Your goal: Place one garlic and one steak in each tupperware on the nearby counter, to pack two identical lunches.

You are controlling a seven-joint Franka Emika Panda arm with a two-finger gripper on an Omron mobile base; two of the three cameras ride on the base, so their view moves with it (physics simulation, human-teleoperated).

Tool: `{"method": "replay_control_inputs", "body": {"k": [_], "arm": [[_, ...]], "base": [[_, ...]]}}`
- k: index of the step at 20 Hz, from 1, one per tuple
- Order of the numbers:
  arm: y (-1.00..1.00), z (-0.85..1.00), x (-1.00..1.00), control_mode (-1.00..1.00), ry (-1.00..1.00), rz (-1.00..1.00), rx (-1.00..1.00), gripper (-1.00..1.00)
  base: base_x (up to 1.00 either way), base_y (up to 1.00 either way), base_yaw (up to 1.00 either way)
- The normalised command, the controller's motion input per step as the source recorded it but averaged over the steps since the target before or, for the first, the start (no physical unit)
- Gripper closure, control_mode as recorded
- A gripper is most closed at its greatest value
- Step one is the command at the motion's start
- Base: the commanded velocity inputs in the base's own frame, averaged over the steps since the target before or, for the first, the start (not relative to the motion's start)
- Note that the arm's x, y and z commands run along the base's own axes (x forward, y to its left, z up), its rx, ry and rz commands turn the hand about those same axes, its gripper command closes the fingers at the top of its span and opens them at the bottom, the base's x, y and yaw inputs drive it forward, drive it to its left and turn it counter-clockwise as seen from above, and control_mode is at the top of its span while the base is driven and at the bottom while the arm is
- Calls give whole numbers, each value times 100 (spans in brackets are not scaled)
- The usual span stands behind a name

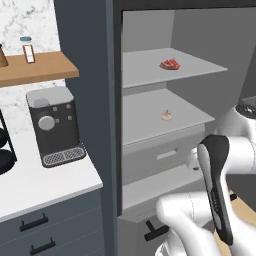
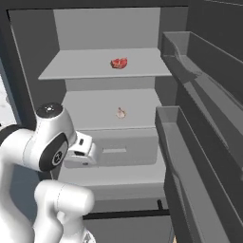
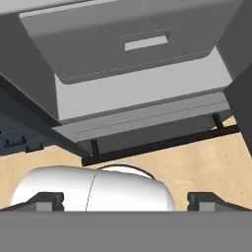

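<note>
Pincer point(image 3: 126, 201), nearest the lens, stands apart and empty, facing the fridge drawer point(image 3: 142, 44). Steak point(image 2: 119, 62) at 12 o'clock on upper shelf, garlic point(image 2: 121, 113) below it. Neither is packed; the task appears unstarted.

The coffee machine point(image 1: 54, 125) hides part of the counter point(image 1: 45, 182), which the left edge crops.

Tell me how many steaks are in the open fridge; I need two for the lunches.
1. The steak lies on the upper shelf, above the garlic on the shelf below. Another may be hidden in the closed drawer.
</note>
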Motion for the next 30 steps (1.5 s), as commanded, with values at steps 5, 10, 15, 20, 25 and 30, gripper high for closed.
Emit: {"method": "replay_control_inputs", "body": {"k": [5, 10, 15, 20, 25, 30], "arm": [[-2, 46, -4, -100, -81, 13, -2, -100], [0, 44, 60, -100, -27, 1, -1, -100], [0, 36, 100, -100, 27, -5, -4, -100], [-32, -23, 100, -100, 33, -3, 0, -100], [-29, -49, 100, -100, 9, 3, 2, -100], [-1, -73, 47, -100, -17, 13, 15, -100]], "base": [[0, 0, 0], [0, 0, 0], [0, 0, 0], [0, 0, 0], [0, 0, 0], [0, 0, 0]]}}
